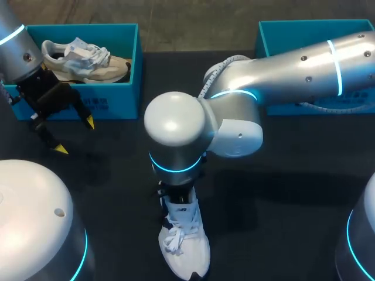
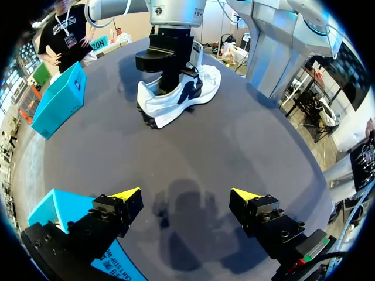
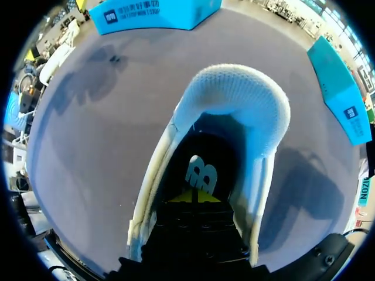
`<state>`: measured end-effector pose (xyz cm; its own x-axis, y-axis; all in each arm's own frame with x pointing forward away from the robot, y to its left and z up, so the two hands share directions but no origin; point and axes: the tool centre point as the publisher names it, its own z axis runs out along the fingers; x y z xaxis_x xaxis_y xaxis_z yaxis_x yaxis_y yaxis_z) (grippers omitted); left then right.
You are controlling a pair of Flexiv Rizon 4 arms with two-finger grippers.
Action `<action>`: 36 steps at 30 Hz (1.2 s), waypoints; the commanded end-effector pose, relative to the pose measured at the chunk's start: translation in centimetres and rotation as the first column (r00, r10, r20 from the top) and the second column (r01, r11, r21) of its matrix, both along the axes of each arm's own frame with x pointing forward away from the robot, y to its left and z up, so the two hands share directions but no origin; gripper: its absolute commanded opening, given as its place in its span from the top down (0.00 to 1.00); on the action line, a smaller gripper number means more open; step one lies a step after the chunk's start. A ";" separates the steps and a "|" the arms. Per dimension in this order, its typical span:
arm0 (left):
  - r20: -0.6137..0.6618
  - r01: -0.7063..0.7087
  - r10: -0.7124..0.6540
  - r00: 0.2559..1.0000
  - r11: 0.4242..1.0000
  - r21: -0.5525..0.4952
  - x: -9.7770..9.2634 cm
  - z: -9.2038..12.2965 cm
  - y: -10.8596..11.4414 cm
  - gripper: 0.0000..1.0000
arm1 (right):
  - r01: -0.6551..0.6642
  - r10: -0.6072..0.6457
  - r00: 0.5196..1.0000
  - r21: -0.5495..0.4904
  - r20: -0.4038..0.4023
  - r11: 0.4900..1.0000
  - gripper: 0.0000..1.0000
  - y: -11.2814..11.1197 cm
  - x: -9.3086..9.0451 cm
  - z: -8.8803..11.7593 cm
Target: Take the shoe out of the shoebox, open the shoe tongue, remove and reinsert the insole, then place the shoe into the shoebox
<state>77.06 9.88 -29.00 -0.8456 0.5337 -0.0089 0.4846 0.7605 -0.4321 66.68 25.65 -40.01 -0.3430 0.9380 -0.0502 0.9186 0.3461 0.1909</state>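
The right end effector [image 3: 193, 196], tips together, is sitting inside the shoe [image 1: 184, 249] while the left end effector [image 2: 186, 193] is hanging wide apart, so the unsteadied shoe may tip.

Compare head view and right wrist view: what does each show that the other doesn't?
Head only: a second shoe lying in the left box, the left gripper with fingers open in front of that box, and the right arm covering the heel of the white shoe.
Right wrist only: the white shoe's inside, with a dark insole, and the right gripper down in the opening, yellow tips together.
Both: the white shoe on the dark table, plus the left box and the right box.
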 end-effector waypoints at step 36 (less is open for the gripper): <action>0.000 0.001 -0.001 1.000 1.000 0.003 0.0 0.0 0.0 0.00 | 0.047 -0.054 0.994 -0.075 -0.096 0.996 0.05 -0.4 -4.0 4.2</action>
